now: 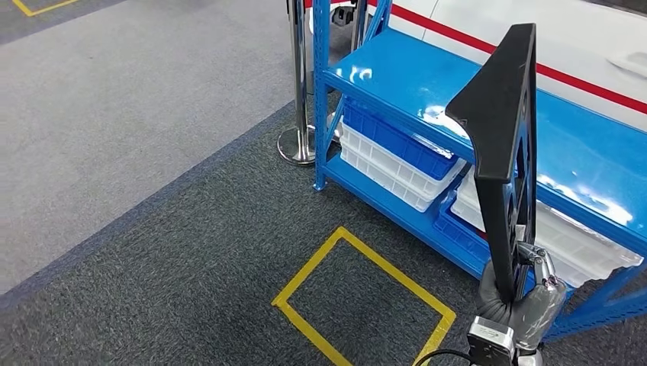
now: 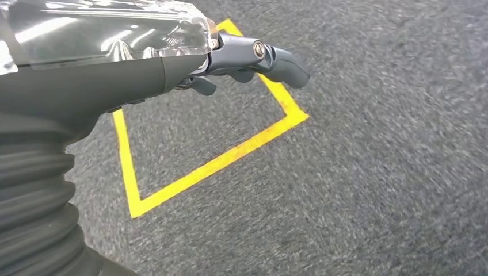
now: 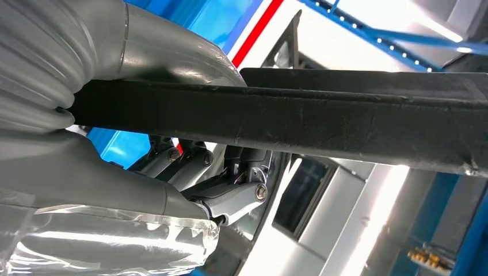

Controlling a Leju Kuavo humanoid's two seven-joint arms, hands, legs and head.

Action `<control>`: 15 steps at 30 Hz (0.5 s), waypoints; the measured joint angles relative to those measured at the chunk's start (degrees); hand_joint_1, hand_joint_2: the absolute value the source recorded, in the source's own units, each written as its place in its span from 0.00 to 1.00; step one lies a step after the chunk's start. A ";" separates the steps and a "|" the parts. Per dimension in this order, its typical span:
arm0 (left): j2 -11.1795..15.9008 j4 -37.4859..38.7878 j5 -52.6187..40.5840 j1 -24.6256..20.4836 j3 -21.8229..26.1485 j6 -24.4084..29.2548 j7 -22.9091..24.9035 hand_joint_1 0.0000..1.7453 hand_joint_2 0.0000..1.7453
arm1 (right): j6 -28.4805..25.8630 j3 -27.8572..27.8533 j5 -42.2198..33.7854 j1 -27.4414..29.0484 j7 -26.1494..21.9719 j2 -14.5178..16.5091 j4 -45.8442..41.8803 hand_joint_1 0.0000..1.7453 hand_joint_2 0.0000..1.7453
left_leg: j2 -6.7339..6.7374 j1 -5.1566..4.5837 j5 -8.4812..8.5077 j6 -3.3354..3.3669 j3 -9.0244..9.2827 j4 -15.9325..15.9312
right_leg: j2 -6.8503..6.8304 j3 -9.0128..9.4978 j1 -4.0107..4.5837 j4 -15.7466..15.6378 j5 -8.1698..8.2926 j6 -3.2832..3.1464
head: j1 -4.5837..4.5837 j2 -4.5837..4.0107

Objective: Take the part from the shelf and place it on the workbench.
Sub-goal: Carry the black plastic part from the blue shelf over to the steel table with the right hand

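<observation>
While gripping, right hand (image 1: 519,301): is holding the black part (image 1: 503,145) by its lower end, upright beside the blue shelf (image 1: 427,76).
Left hand (image 2: 253,57): is hanging empty over carpet, fingers loosely apart, above a yellow square (image 2: 213,164).
Shelf: is carrying white bins (image 1: 389,171).

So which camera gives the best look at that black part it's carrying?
The head view: the black part stands upright there, whole, gripped at its lower end by the right robot hand. The right wrist view shows a close stretch of its bar. The left wrist view faces carpet.
</observation>
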 joint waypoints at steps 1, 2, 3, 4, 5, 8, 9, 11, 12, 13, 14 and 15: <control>0.01 0.00 0.00 0.05 0.00 -0.03 -0.16 0.00 1.00 | -0.01 0.01 0.03 0.03 -0.08 -0.04 0.00 1.00 1.00 | -0.62 0.05 0.17 -0.42 -0.27 0.01 | -0.19 0.02 0.09 -0.20 -0.02 -0.03 | -0.01 0.00; 0.07 0.00 0.06 0.18 0.00 -0.05 -0.28 0.00 1.00 | -0.02 0.03 0.09 0.06 -0.18 -0.10 -0.01 1.00 1.00 | -1.14 0.12 0.31 -0.82 -0.48 -0.07 | -0.79 0.02 0.00 -0.34 0.10 -0.20 | -0.02 0.00; 0.13 0.00 0.22 0.31 0.00 -0.08 -0.42 0.00 1.00 | -0.02 0.12 0.16 0.08 -0.29 -0.15 -0.02 1.00 1.00 | -0.79 0.04 0.14 -1.17 -0.68 0.16 | -1.42 0.11 -0.12 -0.60 0.26 -0.45 | -0.03 0.00; 0.17 0.00 0.48 0.38 0.02 -0.09 -0.54 0.00 1.00 | -0.03 0.31 0.25 0.14 -0.45 -0.19 -0.04 1.00 1.00 | 0.31 -0.07 -0.60 -1.47 -1.18 1.19 | -2.13 0.22 -0.25 -0.87 0.44 -0.78 | -0.06 0.00; 0.24 0.00 0.81 0.37 0.04 -0.10 -0.67 0.00 1.00 | -0.03 0.64 0.33 0.24 -0.63 -0.23 -0.04 1.00 1.00 | 1.87 -0.15 -2.03 -1.74 -2.17 3.41 | -2.92 0.30 -0.36 -1.10 0.57 -1.06 | -0.09 0.00; 0.33 0.00 1.70 0.22 0.23 -0.08 -0.92 0.00 1.00 | -0.03 1.89 0.62 0.38 -0.98 -0.29 -0.03 1.00 1.00 | 5.20 0.22 -7.34 -2.39 -7.00 14.30 | -5.39 0.27 0.01 -1.12 0.58 -1.38 | -0.14 0.00; 0.34 0.00 2.13 0.23 0.38 -0.06 -1.12 0.00 1.00 | -0.02 2.32 0.68 0.21 -0.93 -0.30 -0.03 1.00 1.00 | 5.43 0.34 -7.75 -2.54 -7.77 16.23 | -6.20 0.26 0.06 -1.10 0.56 -1.39 | -0.15 0.00; 0.40 0.00 3.11 0.26 0.75 -0.05 -1.88 0.00 1.00 | 0.06 3.29 0.88 -0.60 -0.45 -0.30 0.01 1.00 1.00 | 5.97 0.48 -5.46 -2.60 -5.82 13.11 | -7.65 0.33 0.08 -1.09 0.51 -1.37 | -0.14 0.00; 0.45 0.00 3.41 0.21 0.87 -0.05 -2.32 0.00 1.00 | 0.10 3.77 1.17 -1.18 -0.07 -0.30 0.03 1.00 1.00 | 6.99 0.45 -3.58 -2.45 -3.38 8.80 | -8.26 0.43 0.12 -1.09 0.46 -1.29 | -0.14 0.00; 0.50 0.00 3.54 0.09 0.95 -0.05 -2.65 0.00 1.00 | 0.14 4.17 1.67 -1.74 0.34 -0.30 0.04 1.00 1.00 | 8.32 0.22 -2.23 -2.13 -1.06 4.63 | -8.85 0.53 0.26 -1.05 0.36 -1.12 | -0.14 0.00; 0.54 0.00 3.50 -0.06 0.96 -0.06 -2.79 0.00 1.00 | 0.13 4.47 2.33 -2.20 0.69 -0.30 0.05 1.00 1.00 | 9.31 -0.01 -1.38 -1.71 0.58 1.54 | -9.38 0.62 0.39 -1.02 0.29 -0.89 | -0.13 0.00; 0.57 0.00 3.35 -0.19 0.96 -0.08 -2.64 0.00 1.00 | 0.09 4.69 3.04 -2.47 0.95 -0.30 0.05 1.00 1.00 | 9.91 -0.25 -1.10 -1.29 1.35 -0.04 | -9.92 0.69 0.50 -0.99 0.24 -0.62 | -0.13 0.00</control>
